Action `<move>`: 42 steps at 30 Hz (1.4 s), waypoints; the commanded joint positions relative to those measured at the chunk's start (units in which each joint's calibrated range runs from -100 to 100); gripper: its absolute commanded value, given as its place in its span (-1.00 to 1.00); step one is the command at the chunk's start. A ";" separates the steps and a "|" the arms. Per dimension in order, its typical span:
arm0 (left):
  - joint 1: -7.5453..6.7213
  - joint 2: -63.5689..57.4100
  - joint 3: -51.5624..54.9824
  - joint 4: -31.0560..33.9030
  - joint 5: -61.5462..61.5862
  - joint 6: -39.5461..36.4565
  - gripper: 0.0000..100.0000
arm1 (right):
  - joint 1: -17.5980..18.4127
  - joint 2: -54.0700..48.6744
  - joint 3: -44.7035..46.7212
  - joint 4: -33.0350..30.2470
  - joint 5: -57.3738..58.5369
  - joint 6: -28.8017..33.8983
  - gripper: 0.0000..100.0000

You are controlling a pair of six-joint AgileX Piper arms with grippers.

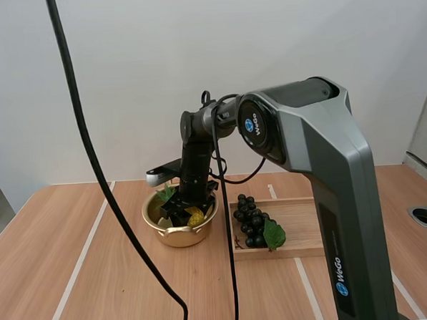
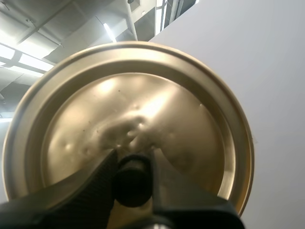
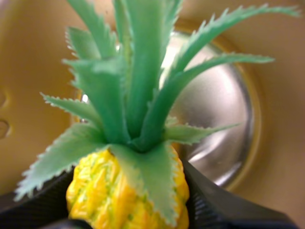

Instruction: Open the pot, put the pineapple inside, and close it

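Note:
The gold pot (image 1: 162,233) stands open on the table, a short handle at its front. My right gripper (image 1: 183,213) reaches down into it, shut on the yellow pineapple (image 1: 196,218). In the right wrist view the pineapple (image 3: 127,198) with its green leaves sits pinched between the black fingers (image 3: 217,206), just above the pot's shiny bottom (image 3: 224,105). My left gripper (image 2: 132,180) is shut on the black knob (image 2: 132,183) of the gold lid (image 2: 143,105), holding the lid up in the air away from the pot.
A wooden tray (image 1: 302,216) lies right of the pot with a bunch of dark grapes (image 1: 251,221) and a green leaf on its left end. The right arm's grey base stands at the front right. Open tabletop lies left of the pot.

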 commanded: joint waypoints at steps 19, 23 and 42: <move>0.11 0.06 -0.28 0.30 -1.18 -0.41 -1.00 | -0.28 -1.43 0.11 -1.41 -0.14 -0.98 1.00; 0.11 0.06 -0.28 0.47 -1.20 -0.41 -1.00 | -0.28 -4.86 -1.28 -1.41 -0.53 -0.98 1.00; 0.11 -0.08 -0.28 0.45 -1.02 -0.41 -1.00 | -4.13 -37.36 -8.21 0.41 -2.58 -0.64 1.00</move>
